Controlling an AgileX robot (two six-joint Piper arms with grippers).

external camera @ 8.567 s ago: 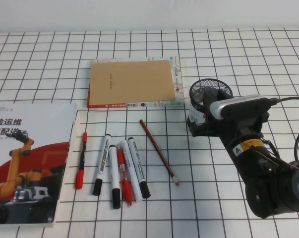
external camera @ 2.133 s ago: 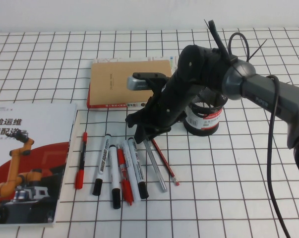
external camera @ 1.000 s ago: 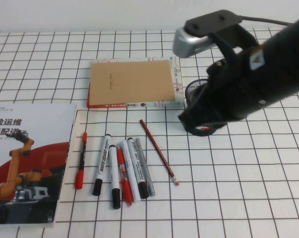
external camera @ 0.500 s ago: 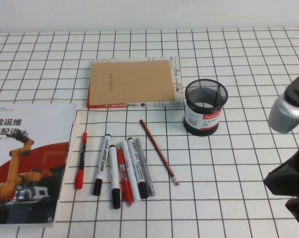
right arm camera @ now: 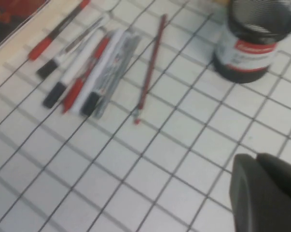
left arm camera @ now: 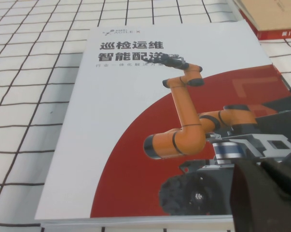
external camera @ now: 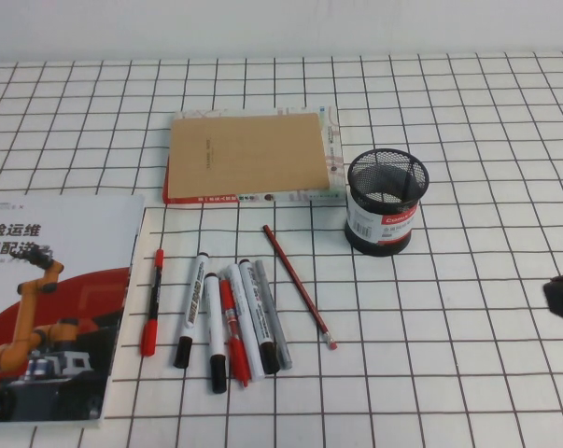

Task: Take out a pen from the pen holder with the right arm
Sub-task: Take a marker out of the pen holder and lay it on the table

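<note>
Slim silver-grey pen [external camera: 274, 322] lies beside the white markers [external camera: 211, 327].
My right gripper [right arm camera: 266, 193] sits closed at the table's right side; left gripper [left arm camera: 266, 198] over the glossy booklet [left arm camera: 135, 96] — I cannot tell its state.

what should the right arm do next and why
Likely no new reach: let the right claw, shut and empty right of the black mesh pen holder, settle there. No pen shows above its rim, and a grey pen lies on the white grid table beside the black and red markers. The left claw hangs over the red-and-white robot brochure.
</note>
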